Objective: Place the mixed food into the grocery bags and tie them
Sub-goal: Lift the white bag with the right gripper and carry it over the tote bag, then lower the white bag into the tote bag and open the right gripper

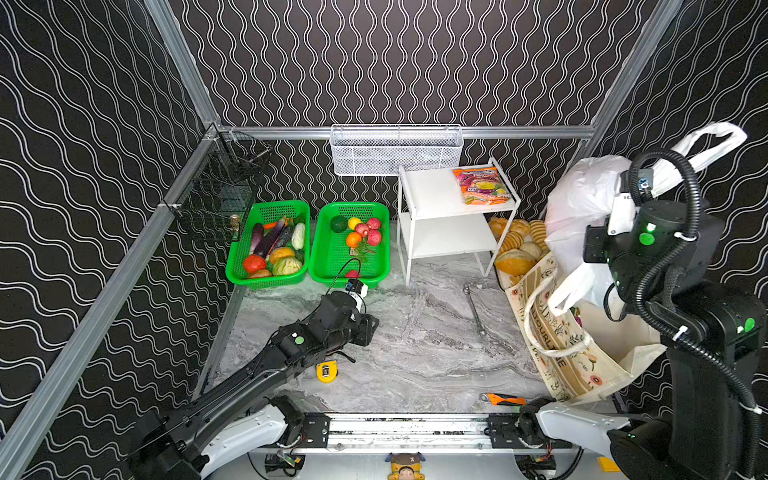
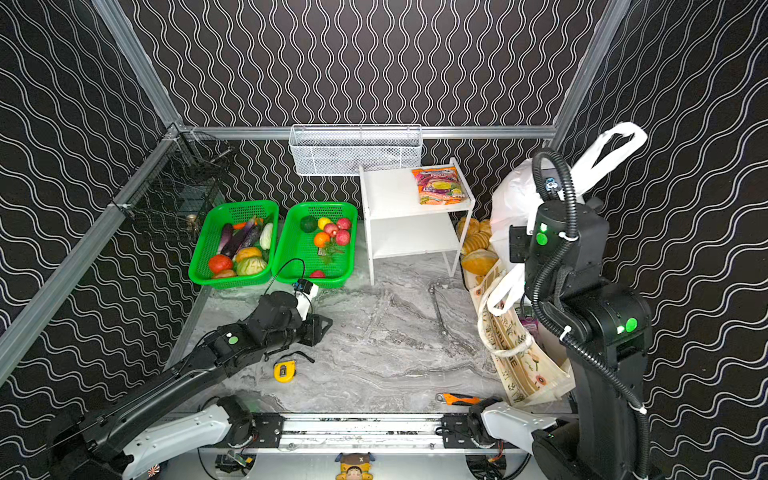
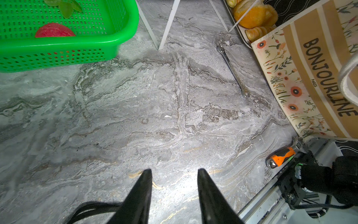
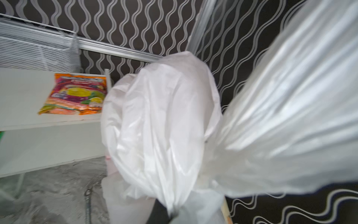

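The left gripper [image 3: 174,171] hangs half open and empty over the table [image 3: 135,108], near the green basket [image 3: 87,43]. On the right, the right gripper [image 4: 173,216] is closed on the bunched white plastic bag [image 1: 582,199], raised above the cloth bag [image 1: 552,353]. The thin plastic may slip out or tear under its weight, and the bag would drop.

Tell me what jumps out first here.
The white plastic bag, hoisted high at the right with the right gripper shut on its gathered top, above a printed cloth tote. Next, two bright green baskets of toy fruit and vegetables at the back left. The left gripper hangs open over the marble table.
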Robot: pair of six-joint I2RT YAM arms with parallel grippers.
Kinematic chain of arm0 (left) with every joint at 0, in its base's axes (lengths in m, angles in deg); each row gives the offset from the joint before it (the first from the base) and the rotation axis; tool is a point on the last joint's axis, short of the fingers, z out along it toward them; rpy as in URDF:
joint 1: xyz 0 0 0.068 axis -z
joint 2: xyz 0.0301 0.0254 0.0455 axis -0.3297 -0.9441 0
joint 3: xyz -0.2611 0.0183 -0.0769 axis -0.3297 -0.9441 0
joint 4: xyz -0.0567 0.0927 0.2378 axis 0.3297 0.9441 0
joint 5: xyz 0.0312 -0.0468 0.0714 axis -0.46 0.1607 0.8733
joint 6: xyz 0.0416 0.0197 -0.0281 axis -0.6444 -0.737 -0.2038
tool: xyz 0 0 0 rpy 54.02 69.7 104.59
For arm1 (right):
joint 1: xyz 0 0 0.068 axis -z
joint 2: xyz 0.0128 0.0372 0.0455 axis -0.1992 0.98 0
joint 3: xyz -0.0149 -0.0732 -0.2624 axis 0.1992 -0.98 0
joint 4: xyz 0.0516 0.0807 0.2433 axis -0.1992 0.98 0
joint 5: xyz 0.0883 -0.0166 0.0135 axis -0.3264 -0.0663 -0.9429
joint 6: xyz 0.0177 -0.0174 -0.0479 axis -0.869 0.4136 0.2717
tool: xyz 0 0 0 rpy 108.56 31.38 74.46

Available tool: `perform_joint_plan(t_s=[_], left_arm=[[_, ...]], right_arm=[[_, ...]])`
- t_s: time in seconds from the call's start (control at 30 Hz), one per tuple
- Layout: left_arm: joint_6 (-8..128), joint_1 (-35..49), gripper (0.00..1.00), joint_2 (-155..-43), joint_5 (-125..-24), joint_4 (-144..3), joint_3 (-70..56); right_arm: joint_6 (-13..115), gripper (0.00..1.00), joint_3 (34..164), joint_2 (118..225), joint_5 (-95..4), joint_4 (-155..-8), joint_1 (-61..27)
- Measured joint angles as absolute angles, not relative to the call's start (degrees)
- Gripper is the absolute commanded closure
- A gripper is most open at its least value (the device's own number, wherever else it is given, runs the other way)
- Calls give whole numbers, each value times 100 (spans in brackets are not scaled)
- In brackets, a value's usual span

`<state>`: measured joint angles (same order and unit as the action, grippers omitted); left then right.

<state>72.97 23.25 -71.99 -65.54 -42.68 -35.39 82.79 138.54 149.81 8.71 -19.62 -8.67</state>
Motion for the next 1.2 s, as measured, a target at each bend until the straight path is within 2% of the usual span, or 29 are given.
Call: perform_joint_plan(t_s=[0.27, 0.53, 0.7, 0.73, 0.8, 0.9, 1.0, 1.07, 1.2], left_arm=[[7022, 2325, 57, -7370, -6771, -4329, -3336], [6718, 2325, 58, -7486, -7079, -4287, -3259], [6582, 2325, 57, -7464, -7223, -4237, -3259], [6567, 2325, 57, -7446, -7247, -4220, -3259], [6549, 2325, 57, -7383, -7289, -4187, -3261], [6521, 2325, 57, -7296, -7289, -4163, -3285], [6517, 2325, 57, -7291, -7278, -4139, -3303], [6517, 2325, 57, -7298, -7269, -4141, -3312], [6523, 2325, 57, -7361, -7269, -4154, -3340]], right_arm=[[8751, 100, 12002, 13838, 1228, -3317, -303], [7706, 100, 10455, 13296, 1061, -3391, 9], [6985, 100, 9428, 13182, 657, -3391, 768], [6889, 97, 9299, 13130, 548, -3389, 949], [6666, 75, 9128, 13088, 237, -3396, 1364], [6491, 72, 9237, 13403, -143, -3264, 1985], [6316, 57, 9629, 13738, -543, -2998, 2359], [6264, 53, 9908, 13753, -834, -2954, 2575], [6242, 53, 10149, 14026, -1367, -3035, 3034]])
